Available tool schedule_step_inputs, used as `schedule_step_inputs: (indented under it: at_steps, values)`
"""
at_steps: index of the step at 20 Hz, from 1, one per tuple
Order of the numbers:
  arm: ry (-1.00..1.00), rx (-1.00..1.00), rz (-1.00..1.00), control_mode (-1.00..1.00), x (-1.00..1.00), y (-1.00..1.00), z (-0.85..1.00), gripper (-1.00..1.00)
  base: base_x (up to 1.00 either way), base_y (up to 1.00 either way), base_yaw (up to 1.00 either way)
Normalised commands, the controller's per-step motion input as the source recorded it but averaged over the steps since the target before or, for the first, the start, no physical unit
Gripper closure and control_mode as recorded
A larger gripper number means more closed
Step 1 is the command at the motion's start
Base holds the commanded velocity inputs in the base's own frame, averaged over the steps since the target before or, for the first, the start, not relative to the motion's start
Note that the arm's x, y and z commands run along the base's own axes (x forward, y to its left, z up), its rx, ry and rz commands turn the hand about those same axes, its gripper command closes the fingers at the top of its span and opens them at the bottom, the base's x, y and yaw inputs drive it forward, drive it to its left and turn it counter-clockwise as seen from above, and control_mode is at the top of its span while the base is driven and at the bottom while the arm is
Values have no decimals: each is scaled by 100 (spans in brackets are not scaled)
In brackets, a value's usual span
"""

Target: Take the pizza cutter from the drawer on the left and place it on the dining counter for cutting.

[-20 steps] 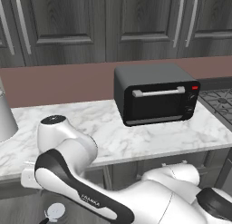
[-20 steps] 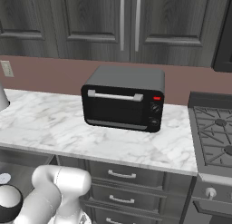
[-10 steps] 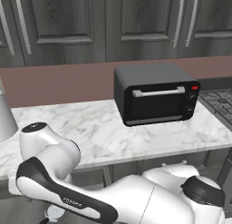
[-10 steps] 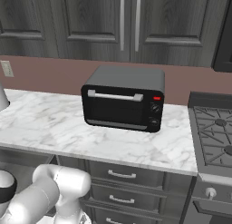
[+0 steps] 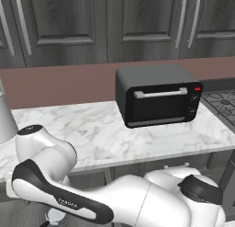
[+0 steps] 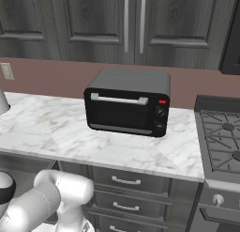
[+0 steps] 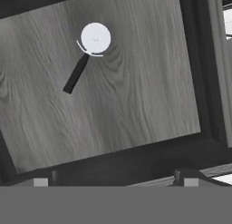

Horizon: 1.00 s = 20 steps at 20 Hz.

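Cutter (image 7: 86,55) lies alone on the open drawer (image 7: 136,96) floor, so the end effector (image 7: 115,182), spread wide and empty above, should drop squarely astride the black handle before closing.

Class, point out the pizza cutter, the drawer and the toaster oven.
pizza cutter (image 7: 86,53), hand view, neck beside the round blade.
drawer (image 7: 136,100), hand view, bare wood-grain floor.
toaster oven (image 5: 158,106), left base view, glass door.

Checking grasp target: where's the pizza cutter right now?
In the hand view the pizza cutter lies alone on the grey wood-grain floor of the open drawer, toward the upper left, round blade up and black handle slanting down-left.
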Motion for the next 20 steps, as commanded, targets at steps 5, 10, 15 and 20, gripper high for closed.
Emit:
schedule_step_inputs:
  at_steps: [5, 10, 15, 20]
  values:
    - [0, 0, 0, -100, 12, 1, -11, -100, 0, 0, 0]
    - [0, 0, 0, -100, 12, 8, -20, -100, 0, 0, 0]
    - [0, 0, 0, -100, 15, 6, -16, -100, 0, 0, 0]
    - [0, 0, 0, -100, 20, 9, -11, -100, 0, 0, 0]
